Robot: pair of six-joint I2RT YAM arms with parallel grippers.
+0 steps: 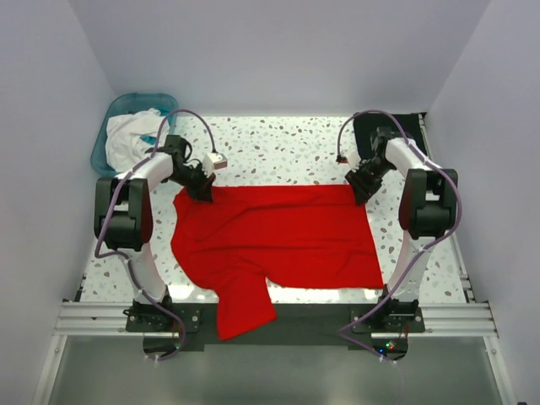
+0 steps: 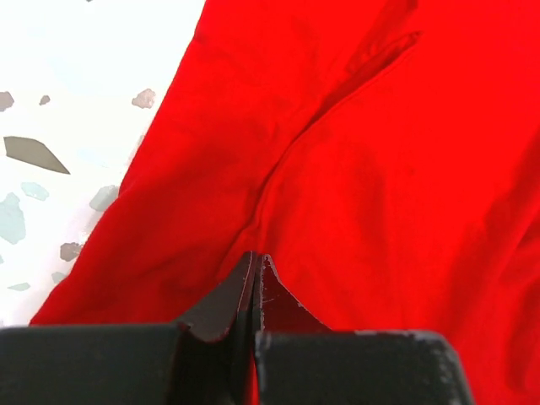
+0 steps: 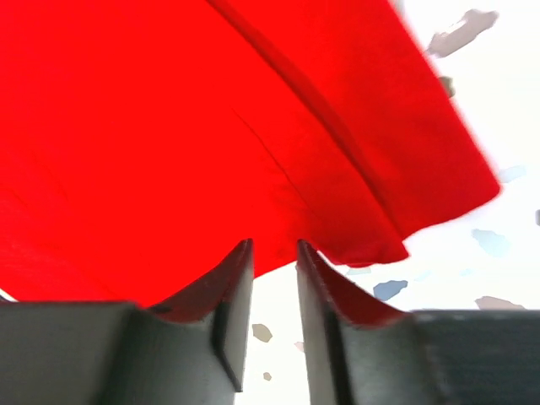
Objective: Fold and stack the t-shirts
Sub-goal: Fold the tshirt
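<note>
The bright red t-shirt (image 1: 278, 236) lies spread flat across the middle of the table, with one sleeve hanging over the near edge. My left gripper (image 1: 201, 191) is at its far left corner. In the left wrist view the gripper (image 2: 256, 256) is shut, with red cloth (image 2: 354, 169) pinched between the fingers. My right gripper (image 1: 361, 191) is at the far right corner. In the right wrist view this gripper (image 3: 274, 245) is open, with bare table in the gap and the cloth's edge (image 3: 211, 126) just past the tips. The black t-shirt (image 1: 411, 123) lies folded at the back right, partly behind the right arm.
A teal basin (image 1: 116, 114) holding white cloth (image 1: 133, 139) stands at the back left, beside the left arm. The speckled tabletop (image 1: 278, 148) shows behind the red shirt. White walls close in the sides and back.
</note>
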